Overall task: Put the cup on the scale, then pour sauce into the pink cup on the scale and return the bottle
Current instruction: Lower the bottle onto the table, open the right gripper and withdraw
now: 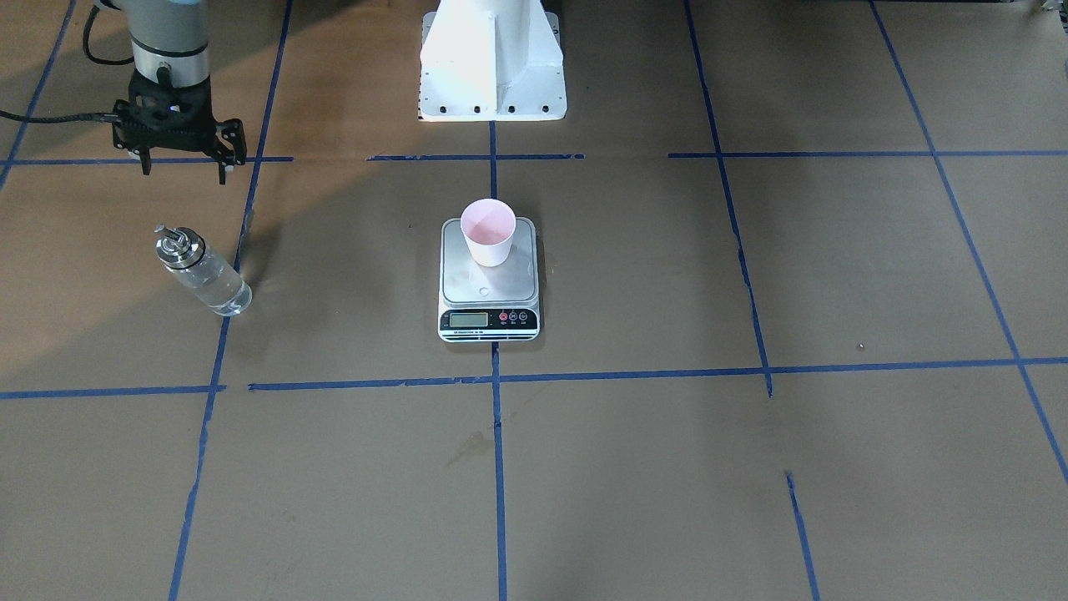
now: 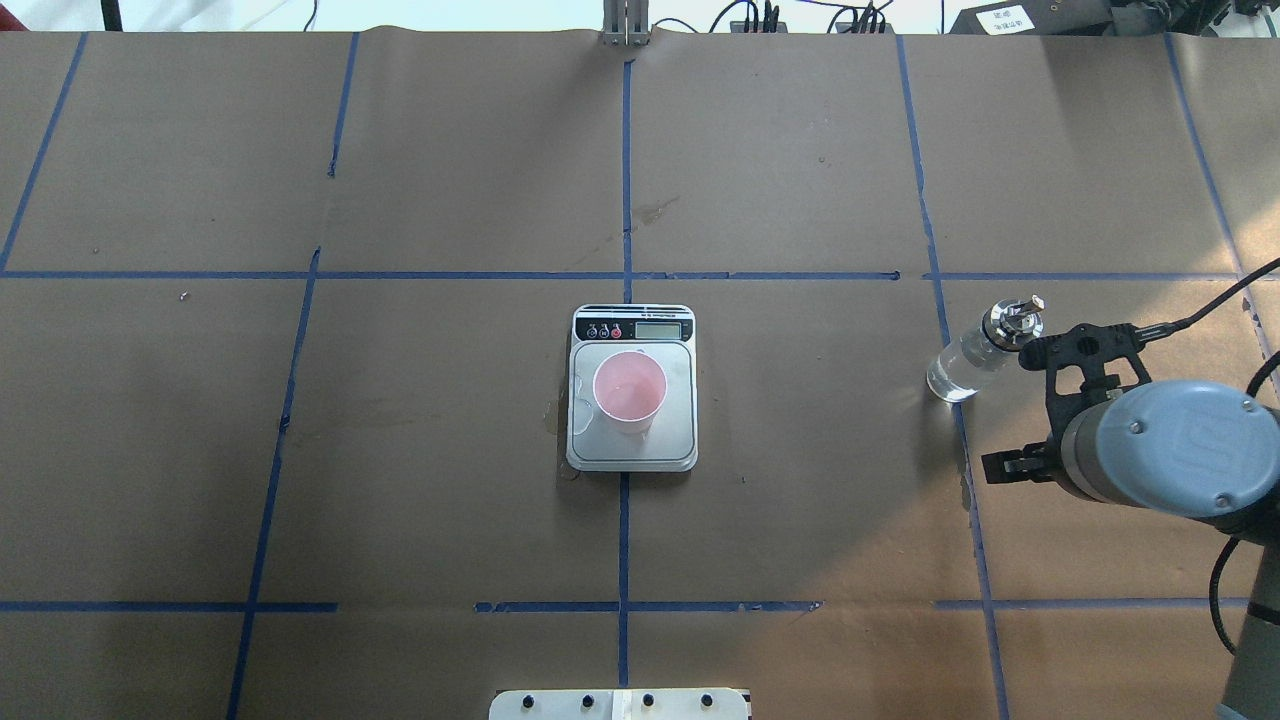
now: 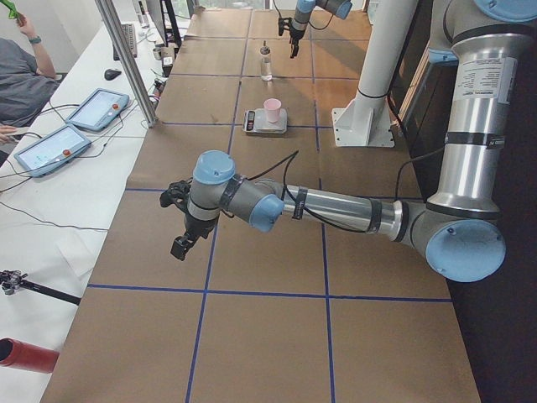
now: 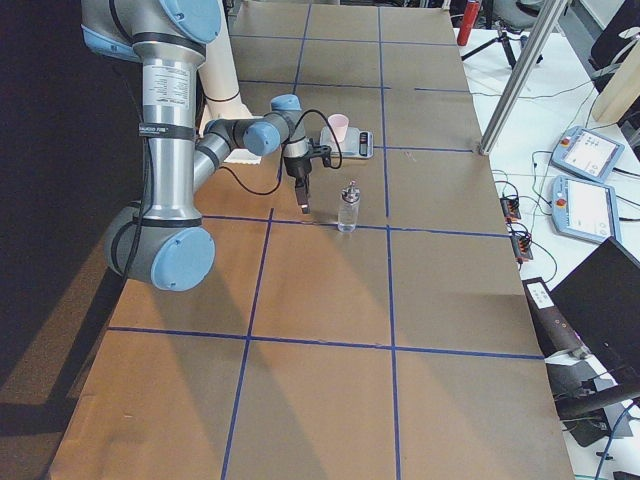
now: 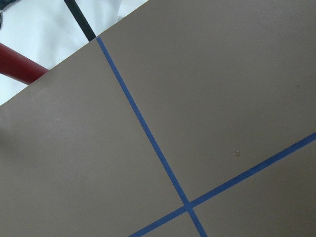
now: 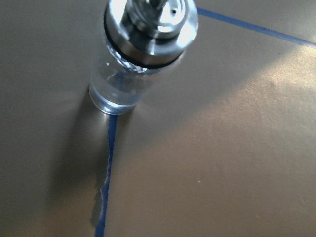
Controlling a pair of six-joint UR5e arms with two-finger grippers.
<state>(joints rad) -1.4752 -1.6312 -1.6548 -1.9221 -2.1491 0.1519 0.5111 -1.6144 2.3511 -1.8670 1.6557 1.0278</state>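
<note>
The pink cup [image 1: 489, 232] stands upright on the scale [image 1: 488, 324] at the table's middle; both also show in the overhead view, the cup [image 2: 629, 390] on the scale's steel platform [image 2: 676, 440]. The glass bottle [image 1: 200, 271] with its silver pourer top stands upright on the table on my right side, with clear sauce [image 6: 116, 94] in its lower part. My right gripper [image 1: 185, 173] is open and empty, hovering just behind the bottle [image 2: 975, 355], not touching it. My left gripper [image 3: 180, 225] hangs over the table's left end; it is open.
Blue tape lines [image 1: 497, 376] divide the brown paper table cover. The white robot pedestal [image 1: 492, 58] stands behind the scale. A red cylinder [image 3: 25, 357] lies off the table's left end. Tablets [image 3: 50, 147] and a person sit at the side bench.
</note>
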